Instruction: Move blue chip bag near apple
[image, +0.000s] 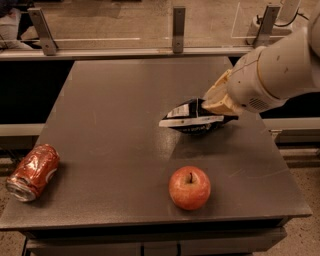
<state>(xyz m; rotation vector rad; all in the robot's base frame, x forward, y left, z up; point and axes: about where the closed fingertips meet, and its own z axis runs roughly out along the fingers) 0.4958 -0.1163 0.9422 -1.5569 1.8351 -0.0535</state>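
Observation:
The blue chip bag (192, 119) is a crumpled navy foil bag with white panels, low over the right middle of the dark table (115, 100). My gripper (216, 104) comes in from the right on a large white arm and is opening at the bag's right end. The apple (189, 187), red with a short dark stem, stands near the table's front edge, a little in front of the bag and apart from it.
A crushed red soda can (33, 171) lies at the table's front left corner. A rail with metal posts (178, 27) runs behind the table's far edge. The table's right edge is close to the arm.

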